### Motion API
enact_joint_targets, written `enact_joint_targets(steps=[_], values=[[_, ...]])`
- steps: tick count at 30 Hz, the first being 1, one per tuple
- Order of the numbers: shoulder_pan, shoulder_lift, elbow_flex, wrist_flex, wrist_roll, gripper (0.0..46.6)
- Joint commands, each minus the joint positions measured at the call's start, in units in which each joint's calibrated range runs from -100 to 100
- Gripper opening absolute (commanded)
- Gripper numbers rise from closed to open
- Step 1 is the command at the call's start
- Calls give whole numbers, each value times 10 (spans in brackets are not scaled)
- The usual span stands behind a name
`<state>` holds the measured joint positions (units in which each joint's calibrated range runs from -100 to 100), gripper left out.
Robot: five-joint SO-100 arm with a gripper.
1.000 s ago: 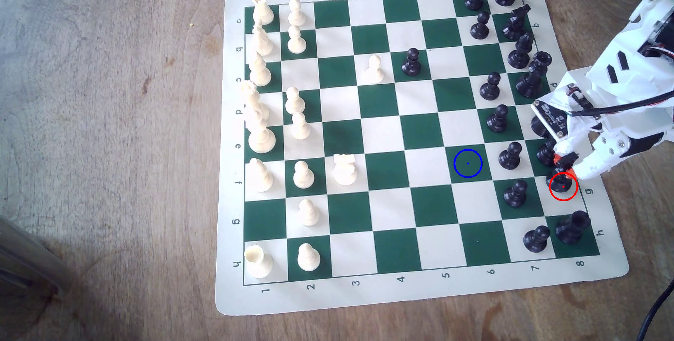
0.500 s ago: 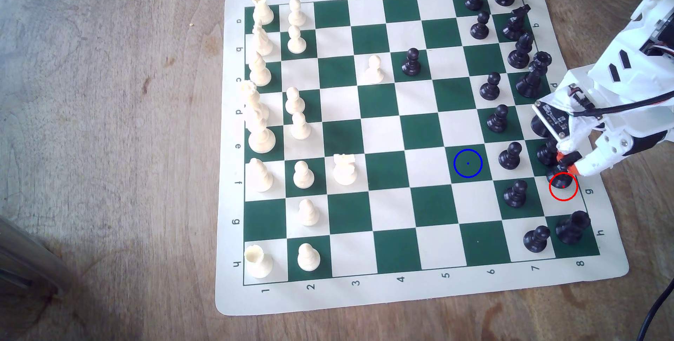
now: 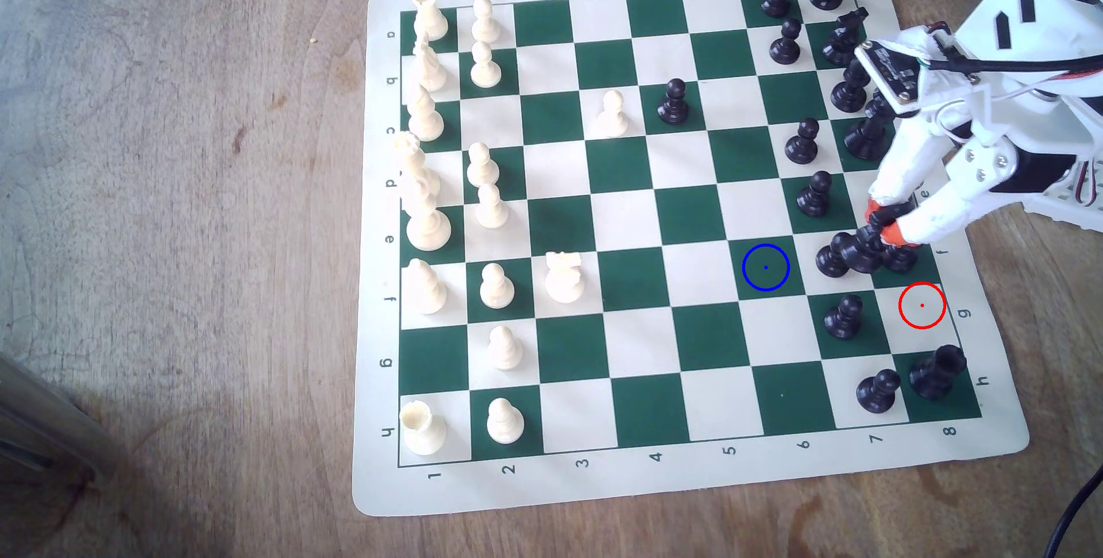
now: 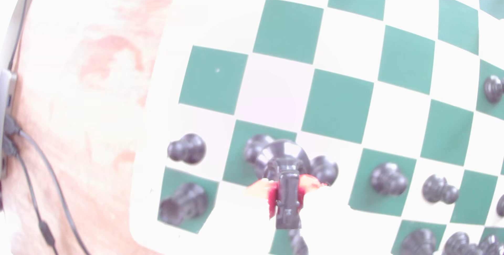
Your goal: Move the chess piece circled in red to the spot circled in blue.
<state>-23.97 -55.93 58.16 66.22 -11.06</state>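
My gripper (image 3: 885,222) is shut on the black knight (image 3: 862,256), its orange-tipped fingers pinching the horse head. The knight hangs tilted above the board, in front of a black pawn (image 3: 829,264) and another black piece (image 3: 900,259) in the exterior view. The blue-ringed dark green square (image 3: 766,267) lies bare about one and a half squares toward the exterior view's left. The red ring (image 3: 922,305) marks a bare cream square. In the wrist view the knight (image 4: 285,159) sits between the red pads of my gripper (image 4: 286,189), round base pointing away.
Black pawns stand close by (image 3: 843,319) (image 3: 815,197), and more black pieces line the board's edge on the exterior view's right. A cream knight (image 3: 564,277) and cream pieces fill the exterior view's left side. The chess mat (image 3: 656,492) lies on a wooden table.
The gripper has lifted the knight off the red-ringed square and carried it up and toward the exterior view's left. That square now lies bare.
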Motion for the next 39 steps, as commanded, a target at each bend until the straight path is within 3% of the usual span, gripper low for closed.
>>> enact_joint_targets(steps=[1, 18, 39], values=[[55, 41, -45, -47, 4, 3], [82, 272, -112, -126, 18, 3], [77, 362, -142, -142, 23, 3]])
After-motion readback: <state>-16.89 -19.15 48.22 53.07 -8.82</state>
